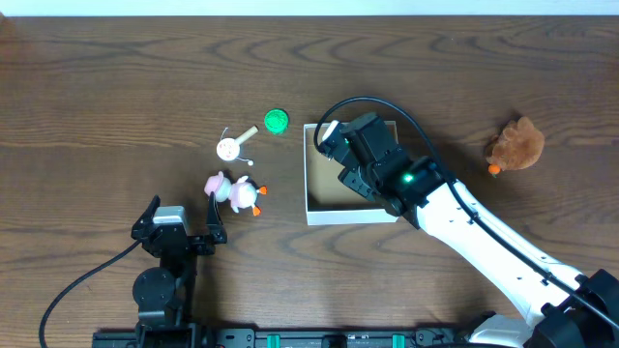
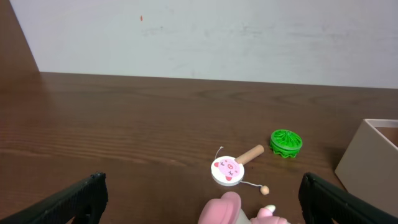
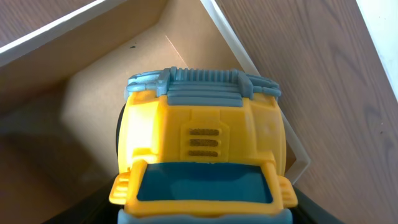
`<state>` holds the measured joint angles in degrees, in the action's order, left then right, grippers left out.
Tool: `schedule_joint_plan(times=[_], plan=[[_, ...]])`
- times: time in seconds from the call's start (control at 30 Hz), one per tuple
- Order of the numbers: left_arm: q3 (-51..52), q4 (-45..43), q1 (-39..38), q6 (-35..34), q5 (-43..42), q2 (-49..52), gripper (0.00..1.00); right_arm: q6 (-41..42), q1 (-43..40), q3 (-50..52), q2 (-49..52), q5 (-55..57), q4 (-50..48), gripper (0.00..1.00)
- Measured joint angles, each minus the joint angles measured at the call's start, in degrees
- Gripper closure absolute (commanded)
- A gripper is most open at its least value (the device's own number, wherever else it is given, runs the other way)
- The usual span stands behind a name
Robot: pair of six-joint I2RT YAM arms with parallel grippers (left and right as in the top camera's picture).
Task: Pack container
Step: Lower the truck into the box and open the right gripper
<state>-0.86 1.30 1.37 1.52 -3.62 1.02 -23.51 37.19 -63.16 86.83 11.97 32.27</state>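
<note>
The container (image 1: 309,179) is a shallow white box with a brown inside, at the table's middle. My right gripper (image 1: 361,160) hangs over it, shut on a yellow and blue toy truck (image 3: 202,143). In the right wrist view the truck fills the frame above the box's brown floor (image 3: 74,106), and dark fingers (image 3: 96,208) show at its sides. My left gripper (image 1: 184,215) stands open near the front edge, nothing between its fingers (image 2: 81,199). Just ahead of it lies a pink toy (image 2: 224,208).
Left of the box lie pink toy figures (image 1: 233,191), a pig-faced drum rattle (image 1: 230,147) and a green disc (image 1: 277,121). A brown plush (image 1: 517,145) sits at the far right. The box's corner (image 2: 373,155) shows at the right in the left wrist view.
</note>
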Motion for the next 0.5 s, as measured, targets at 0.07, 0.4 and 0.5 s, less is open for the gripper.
schedule_joint_plan(times=[0.07, 0.4, 0.5], plan=[[0.00, 0.00, 0.00, 0.00, 0.00, 0.00, 0.02, -0.44, -0.15, 0.00, 0.00, -0.04, -0.02, 0.48], [0.00, 0.00, 0.00, 0.00, 0.00, 0.00, 0.02, -3.17, -1.33, 0.00, 6.25, -0.20, -3.28, 0.48], [0.00, 0.00, 0.00, 0.00, 0.00, 0.00, 0.02, -5.29, -1.36, 0.00, 8.50, -0.22, -4.70, 0.49]])
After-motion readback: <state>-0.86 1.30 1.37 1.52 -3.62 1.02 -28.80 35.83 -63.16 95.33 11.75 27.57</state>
